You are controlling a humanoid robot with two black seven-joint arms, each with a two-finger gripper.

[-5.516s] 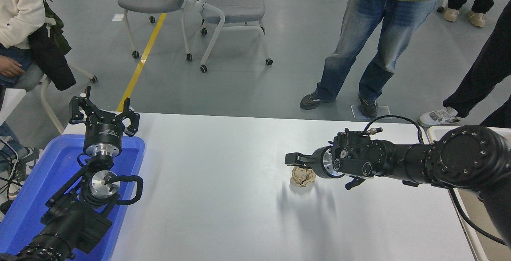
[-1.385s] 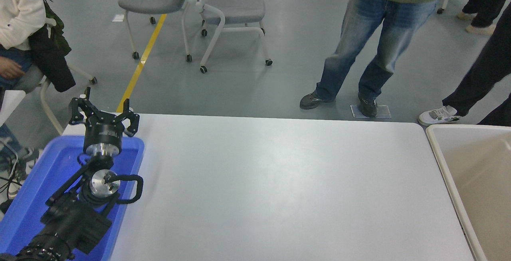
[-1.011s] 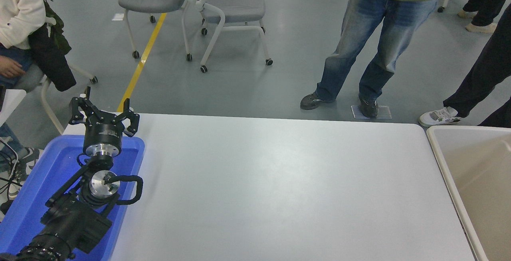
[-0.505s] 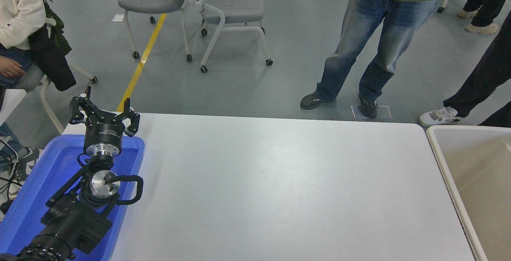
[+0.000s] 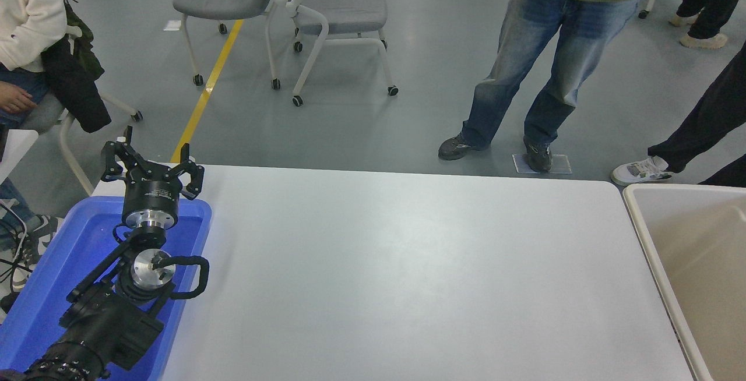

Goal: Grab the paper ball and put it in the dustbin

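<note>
Head view: left black gripper (image 5: 150, 162) is parked over the bright blue plastic tub (image 5: 35, 288), fingers spread. Right gripper and tan paper ball are out of view. Verify the ball lies inside the cream-beige rectangular plastic dustbin (image 5: 644, 235) before retracting.

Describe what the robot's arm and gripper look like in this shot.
Only the left arm shows. It is matte black with jointed segments, two bare silver metal discs at the wrist, and a black cable looped beside them. The left gripper has a round black body with small pale lettering, too small to read, and angular black fingers. The right arm is out of view.
</note>
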